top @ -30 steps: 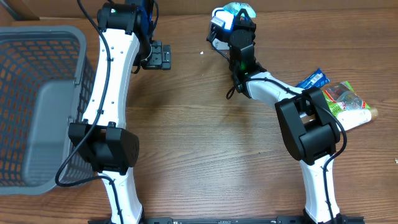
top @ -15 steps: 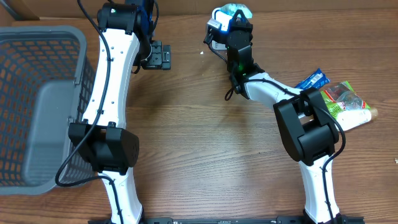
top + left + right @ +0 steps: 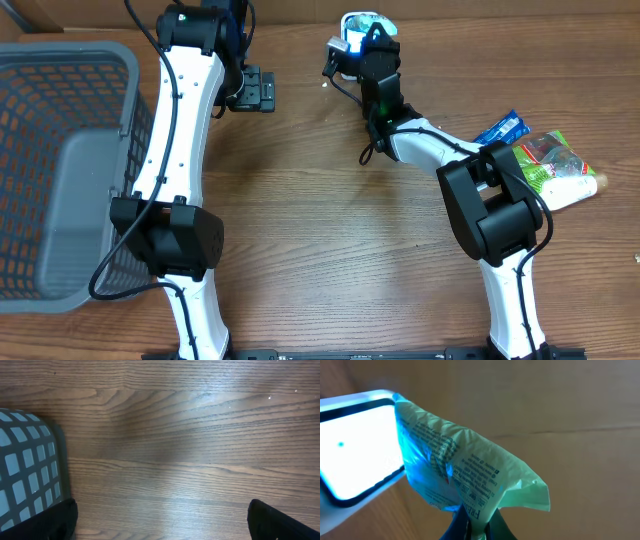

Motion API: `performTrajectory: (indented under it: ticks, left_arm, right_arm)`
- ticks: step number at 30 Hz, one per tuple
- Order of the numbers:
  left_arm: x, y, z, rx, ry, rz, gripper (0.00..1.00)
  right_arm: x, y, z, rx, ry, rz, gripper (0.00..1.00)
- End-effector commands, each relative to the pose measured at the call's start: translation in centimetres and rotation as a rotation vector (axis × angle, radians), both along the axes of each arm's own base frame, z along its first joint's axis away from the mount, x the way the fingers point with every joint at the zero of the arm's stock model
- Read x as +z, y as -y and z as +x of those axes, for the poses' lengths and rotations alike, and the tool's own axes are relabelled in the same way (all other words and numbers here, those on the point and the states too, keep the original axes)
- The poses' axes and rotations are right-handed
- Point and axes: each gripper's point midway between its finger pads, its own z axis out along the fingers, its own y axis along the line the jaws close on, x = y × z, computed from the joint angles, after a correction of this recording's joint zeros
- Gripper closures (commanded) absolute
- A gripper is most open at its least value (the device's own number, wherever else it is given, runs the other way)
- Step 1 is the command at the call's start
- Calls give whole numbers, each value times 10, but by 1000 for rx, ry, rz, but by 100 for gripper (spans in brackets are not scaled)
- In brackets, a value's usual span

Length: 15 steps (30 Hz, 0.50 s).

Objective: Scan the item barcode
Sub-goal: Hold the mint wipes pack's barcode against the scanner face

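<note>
Two grippers were seen: the right gripper (image 3: 472, 527) was clamped tight on a green printed packet (image 3: 470, 475), held just beside the lit window of a scanner (image 3: 355, 465) near the far edge of the table (image 3: 300, 220), while the left gripper (image 3: 162, 520) was spread wide and empty near the basket (image 3: 27, 475).

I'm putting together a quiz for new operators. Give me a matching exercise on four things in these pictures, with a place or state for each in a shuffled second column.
1. basket
2. green pouch
3. scanner
4. left gripper

A. jaws wide open
B. pinched in the right gripper
C. window glowing white
D. at the left edge of the table

Pairs: 1-D, 2-B, 3-C, 4-A
</note>
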Motion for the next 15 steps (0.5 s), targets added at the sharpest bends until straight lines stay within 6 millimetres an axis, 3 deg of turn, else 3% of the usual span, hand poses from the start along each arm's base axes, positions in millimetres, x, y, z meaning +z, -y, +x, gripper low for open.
performTrajectory:
  ticks: [1,8,15]
  left_arm:
    - [-3,4,0,10,-6,-11,0]
    - [-3,4,0,10,-6,-10,0]
    - [-3,4,0,10,-6,-10,1]
  right_arm:
    - [31,1,0,-45,108,51,96]
    - [49,-19,-18,-85,138,12,96]
    - [42,-21,-39,-146,-23,-107,96]
